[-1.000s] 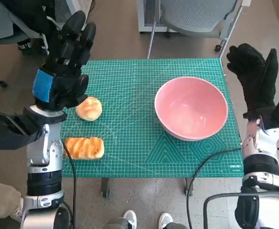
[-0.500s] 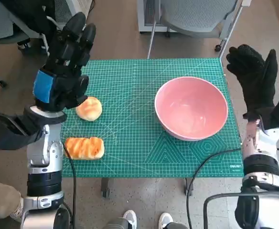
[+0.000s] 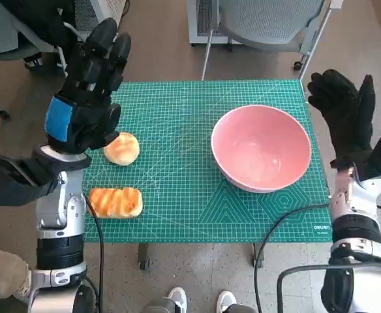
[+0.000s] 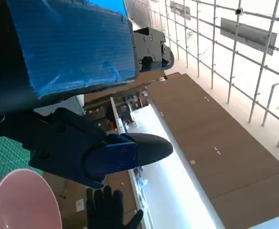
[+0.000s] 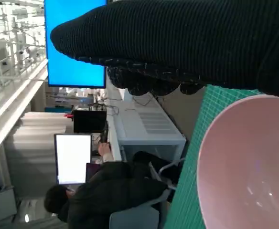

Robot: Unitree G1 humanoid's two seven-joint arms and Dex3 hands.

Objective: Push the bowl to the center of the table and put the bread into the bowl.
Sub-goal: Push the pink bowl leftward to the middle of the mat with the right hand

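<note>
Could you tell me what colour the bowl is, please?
The bowl is pale pink, clearest in the head view.

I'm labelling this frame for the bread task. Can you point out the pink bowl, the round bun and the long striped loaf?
pink bowl (image 3: 261, 151): head view, on its bare inner floor.
round bun (image 3: 122, 149): head view, middle of its top crust.
long striped loaf (image 3: 115, 201): head view, centre of its ridged top.

The head camera looks steeply down on the green mat (image 3: 177, 156). The left wrist camera, close behind the left hand (image 4: 63, 57), seems tipped sideways toward a ceiling. The right wrist camera looks past the glove (image 5: 177, 43). All share the pink bowl (image 3: 261, 147).
</note>
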